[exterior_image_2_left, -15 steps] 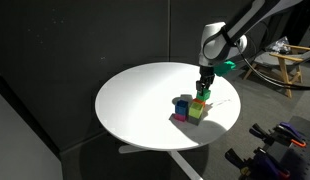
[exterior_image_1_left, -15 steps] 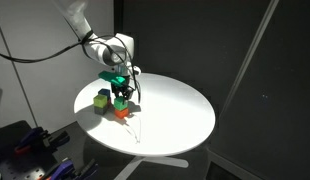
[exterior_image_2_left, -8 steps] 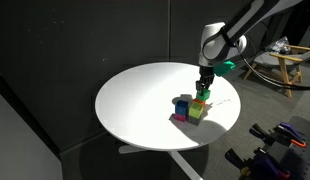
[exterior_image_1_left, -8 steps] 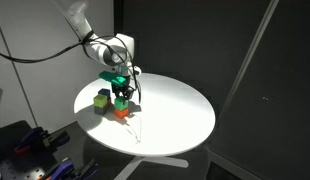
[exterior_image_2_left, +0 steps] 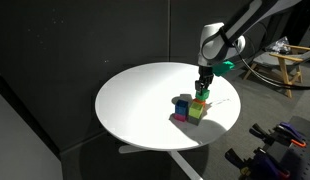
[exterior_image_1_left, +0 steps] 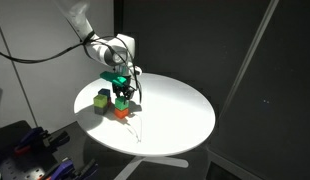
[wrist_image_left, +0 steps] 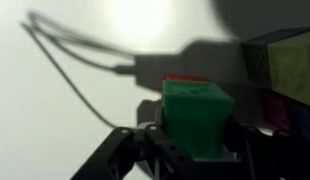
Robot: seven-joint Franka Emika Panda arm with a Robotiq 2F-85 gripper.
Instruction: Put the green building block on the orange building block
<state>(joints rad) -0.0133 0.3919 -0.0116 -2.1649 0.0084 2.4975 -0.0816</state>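
Observation:
My gripper (exterior_image_1_left: pixel 123 92) is shut on the green building block (exterior_image_1_left: pixel 122 99), which is right above the orange building block (exterior_image_1_left: pixel 121 113). I cannot tell whether they touch. In the wrist view the green block (wrist_image_left: pixel 196 115) sits between the jaws (wrist_image_left: pixel 191 140), with a thin orange edge (wrist_image_left: pixel 179 78) showing just past it. In an exterior view the gripper (exterior_image_2_left: pixel 202 88) holds the green block (exterior_image_2_left: pixel 201 97) over the cluster of cubes, and the orange block is mostly hidden there.
A lime-green cube (exterior_image_1_left: pixel 101 99) stands next to the stack and also shows in the wrist view (wrist_image_left: pixel 292 66). A blue cube (exterior_image_2_left: pixel 182 104) and a magenta piece (exterior_image_2_left: pixel 180 117) sit beside it. The shadow of my cable (wrist_image_left: pixel 75 70) lies on the round white table (exterior_image_1_left: pixel 180 110).

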